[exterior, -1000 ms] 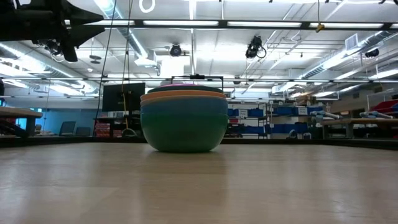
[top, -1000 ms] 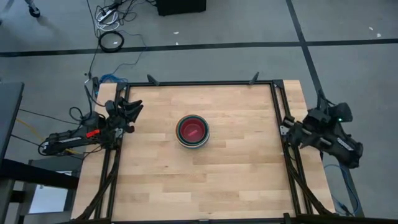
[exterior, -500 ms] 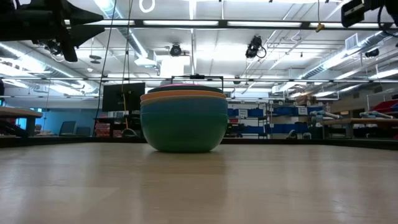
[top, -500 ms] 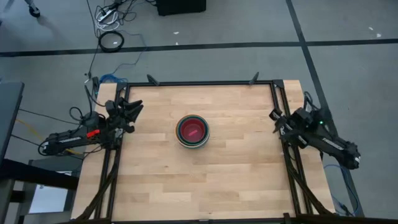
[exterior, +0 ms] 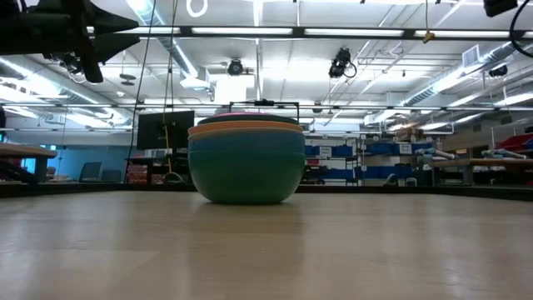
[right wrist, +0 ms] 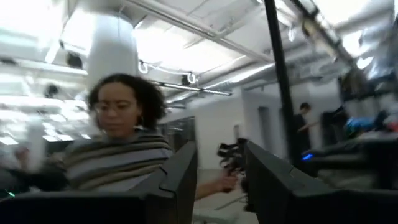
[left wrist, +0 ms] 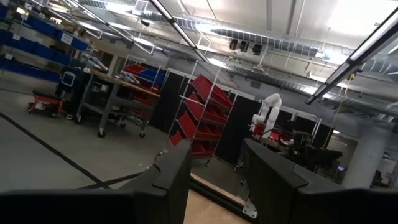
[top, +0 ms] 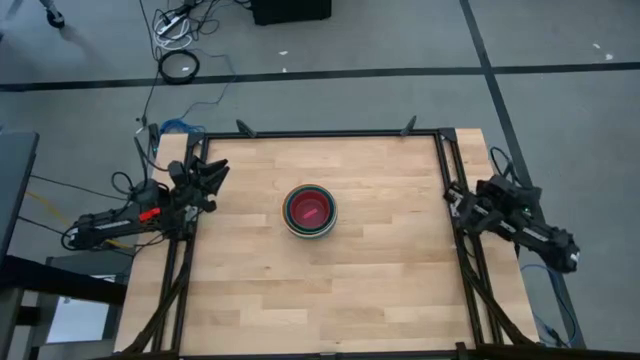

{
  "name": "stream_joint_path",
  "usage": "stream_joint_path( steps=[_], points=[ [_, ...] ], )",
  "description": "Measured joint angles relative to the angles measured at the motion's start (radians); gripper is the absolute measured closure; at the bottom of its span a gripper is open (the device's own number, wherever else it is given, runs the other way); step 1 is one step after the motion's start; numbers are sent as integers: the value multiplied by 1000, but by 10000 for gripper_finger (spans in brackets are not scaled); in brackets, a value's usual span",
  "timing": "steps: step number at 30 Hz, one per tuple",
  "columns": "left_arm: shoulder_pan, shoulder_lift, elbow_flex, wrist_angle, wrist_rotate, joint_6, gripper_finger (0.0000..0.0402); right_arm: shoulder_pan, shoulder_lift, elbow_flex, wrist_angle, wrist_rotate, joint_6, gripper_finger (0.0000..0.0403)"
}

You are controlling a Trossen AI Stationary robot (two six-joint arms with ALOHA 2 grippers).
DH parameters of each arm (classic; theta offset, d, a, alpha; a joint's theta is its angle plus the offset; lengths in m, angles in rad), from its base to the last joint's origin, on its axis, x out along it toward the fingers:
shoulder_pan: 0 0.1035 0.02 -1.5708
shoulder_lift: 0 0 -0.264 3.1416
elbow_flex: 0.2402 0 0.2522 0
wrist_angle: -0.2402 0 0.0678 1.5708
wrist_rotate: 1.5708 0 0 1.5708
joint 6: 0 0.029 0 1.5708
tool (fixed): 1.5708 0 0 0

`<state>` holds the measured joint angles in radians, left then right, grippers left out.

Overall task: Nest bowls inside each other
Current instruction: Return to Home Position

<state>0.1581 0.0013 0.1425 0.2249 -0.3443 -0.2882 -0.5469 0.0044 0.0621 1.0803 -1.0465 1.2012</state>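
One nested stack of bowls is being borne at the table's centre, while the left gripper and right gripper are being held at its side edges, fingers spread.

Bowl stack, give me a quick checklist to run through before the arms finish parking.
1. The bowl stack is one nested pile at mid-table, red bowl innermost: ok.
2. The pile sits level on the table in the low view: ok.
3. The left arm is at the table's left edge, well apart from the pile, jaws open with nothing between them: ok.
4. The right arm is at the right edge, well apart from the pile, jaws open with nothing between them: ok.
5. A person shows in the right wrist view; whether they are clear of that arm: cannot tell.
6. Full bowl count in the pile: cannot tell, only some rims show.
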Motion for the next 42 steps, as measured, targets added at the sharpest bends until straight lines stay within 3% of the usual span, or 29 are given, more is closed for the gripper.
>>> stream_joint_path(
  steps=[3, 10, 29, 35, 42],
  points=[
    [0, 0, 0, 0, 0, 0, 249, 40, 0, -33, 69, -12, 154, 277],
    [0, 0, 0, -2, -3, -4, 249, 161, -4, -52, 482, 37, 491, 277],
    [2, 0, 0, -19, -3, -30, 249, 318, 0, -54, 471, 64, 731, 277],
    [2, 0, 0, -27, -3, -37, 249, 350, 0, -55, 470, 63, 662, 277],
    [2, 0, 0, -85, -3, 49, 249, 278, 0, -55, 330, 24, 146, 277]
  ],
)
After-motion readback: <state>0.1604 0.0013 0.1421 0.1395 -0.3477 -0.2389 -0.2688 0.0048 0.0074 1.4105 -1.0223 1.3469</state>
